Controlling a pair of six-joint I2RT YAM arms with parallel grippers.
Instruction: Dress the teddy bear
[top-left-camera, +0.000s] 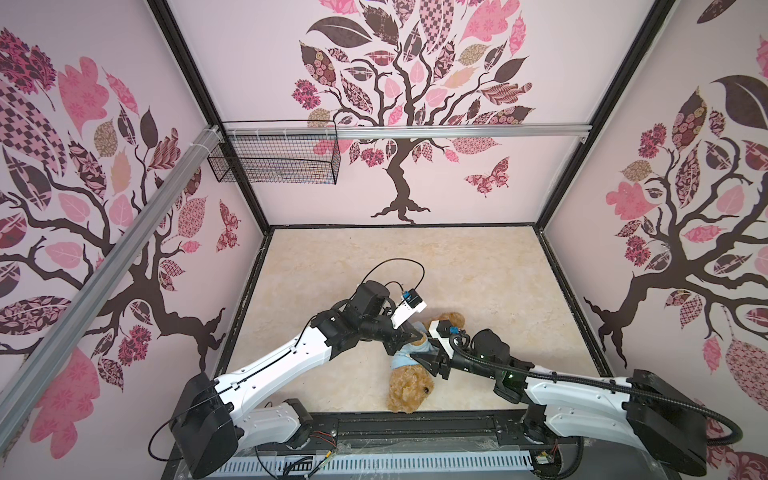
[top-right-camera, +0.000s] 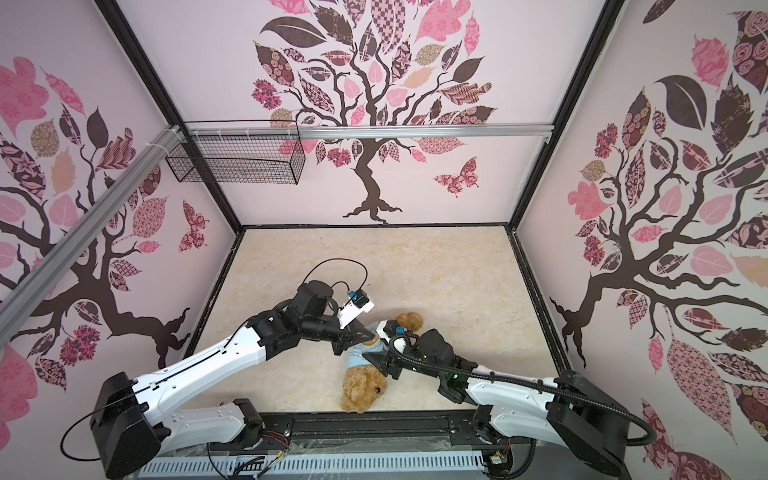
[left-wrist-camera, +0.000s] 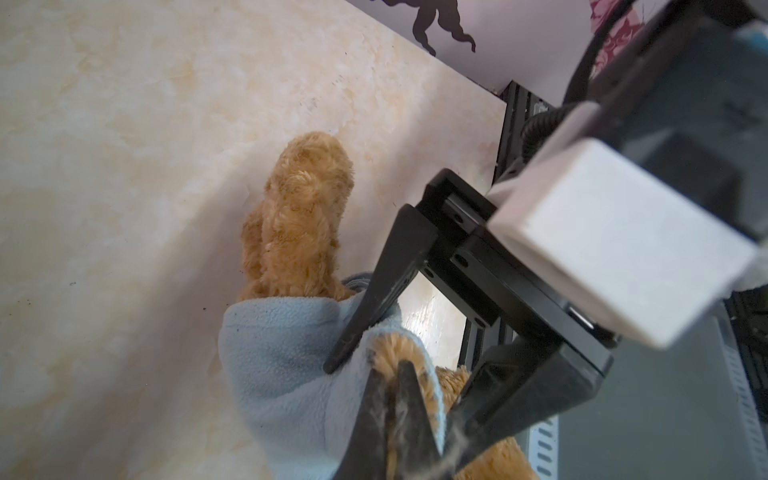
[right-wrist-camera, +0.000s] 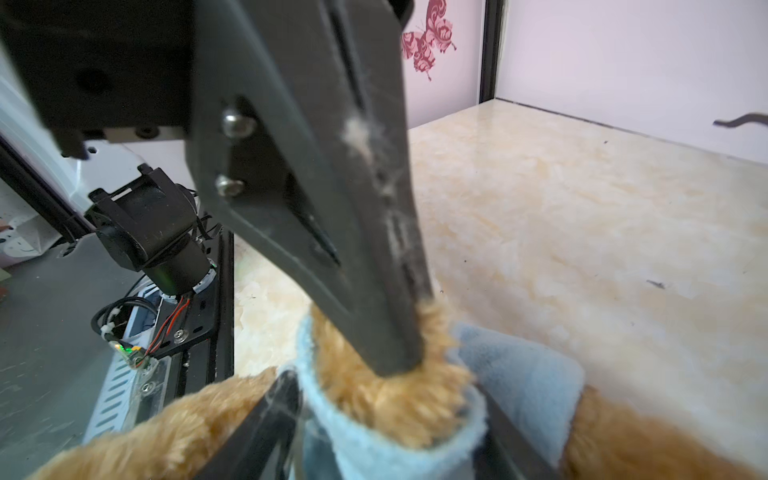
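The teddy bear (top-left-camera: 409, 388) lies near the table's front edge in both top views, head toward the front and legs (top-left-camera: 454, 320) toward the back. A light-blue shirt (top-left-camera: 405, 359) wraps its torso. My left gripper (left-wrist-camera: 390, 368) is shut on the golden fur of the bear's arm, which pokes out of a sleeve opening (right-wrist-camera: 374, 449). My right gripper (right-wrist-camera: 386, 415) is open, and its fingers (left-wrist-camera: 374, 299) stand on either side of that sleeve. Both grippers meet over the bear's body (top-right-camera: 361, 388). The shirt's front is hidden.
The marble-patterned table (top-left-camera: 415, 266) stretches behind the bear to the back wall. A black rail (top-left-camera: 415, 424) runs along the front edge, right by the bear's head. A wire basket (top-left-camera: 274, 160) hangs high on the back wall.
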